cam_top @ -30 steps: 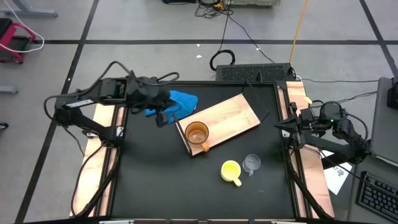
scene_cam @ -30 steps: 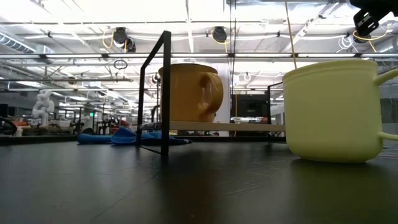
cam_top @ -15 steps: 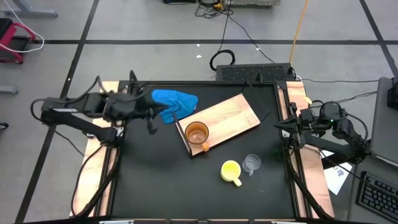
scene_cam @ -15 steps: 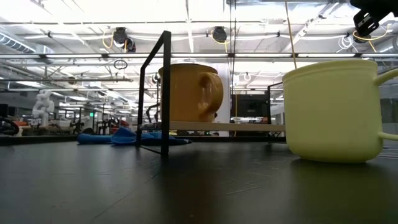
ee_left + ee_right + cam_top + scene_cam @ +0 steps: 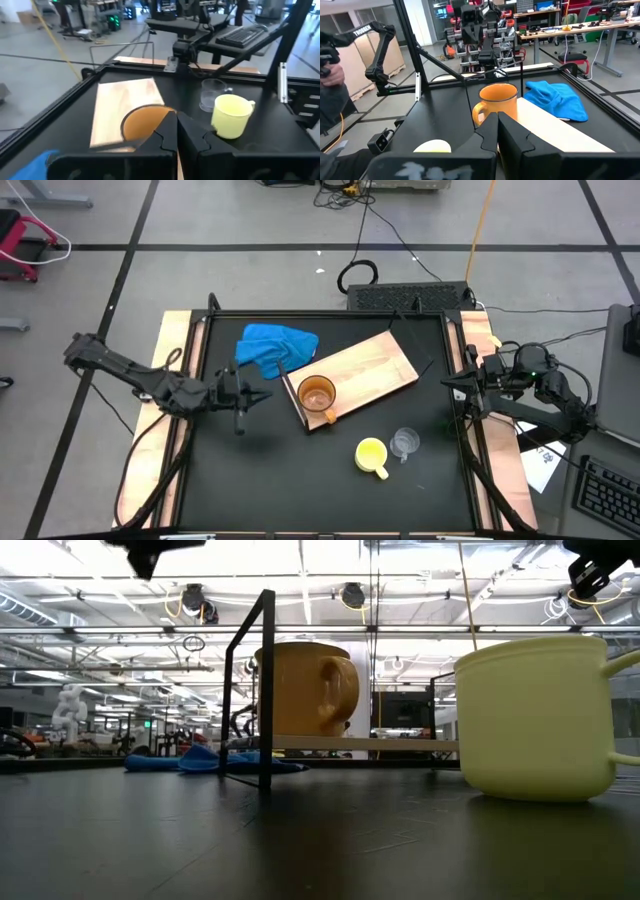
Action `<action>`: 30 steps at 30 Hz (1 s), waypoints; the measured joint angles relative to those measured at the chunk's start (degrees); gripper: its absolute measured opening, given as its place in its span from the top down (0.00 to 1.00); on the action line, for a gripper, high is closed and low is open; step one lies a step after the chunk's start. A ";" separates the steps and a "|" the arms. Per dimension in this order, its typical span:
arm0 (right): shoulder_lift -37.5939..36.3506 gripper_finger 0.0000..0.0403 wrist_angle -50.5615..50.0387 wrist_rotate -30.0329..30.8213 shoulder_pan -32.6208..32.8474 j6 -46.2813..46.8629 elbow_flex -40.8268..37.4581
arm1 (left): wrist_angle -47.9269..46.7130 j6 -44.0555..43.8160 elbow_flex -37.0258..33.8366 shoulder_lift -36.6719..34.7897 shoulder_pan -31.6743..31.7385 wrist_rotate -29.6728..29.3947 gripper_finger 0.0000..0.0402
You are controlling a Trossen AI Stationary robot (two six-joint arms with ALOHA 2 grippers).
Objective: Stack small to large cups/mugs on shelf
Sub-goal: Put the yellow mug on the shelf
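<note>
An orange-brown mug (image 5: 317, 394) stands upright on the near left end of the light-wood shelf board (image 5: 372, 368); it also shows in the left wrist view (image 5: 141, 123). A yellow mug (image 5: 371, 456) and a small clear cup (image 5: 404, 443) stand on the black table near the front, close together. My left gripper (image 5: 247, 396) is shut and empty, above the table left of the orange mug. My right gripper (image 5: 455, 388) is shut and empty at the table's right edge.
A blue cloth (image 5: 278, 345) lies at the far left, beside the board's left corner. A black frame rail (image 5: 200, 360) borders the table. Bare black table (image 5: 270, 470) lies at the near left. Cables lie beyond the far edge and a keyboard beyond the right edge.
My left gripper has drawn back from above the blue cloth toward the table's near edge and a little left, and now points toward the orange mug. The cloth, the mugs and the cup have stayed where they were.
</note>
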 joint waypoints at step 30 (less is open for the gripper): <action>0.00 1.00 0.96 -0.02 0.02 -1.27 0.00 | 3.85 15.81 -22.08 -26.48 2.46 14.59 1.00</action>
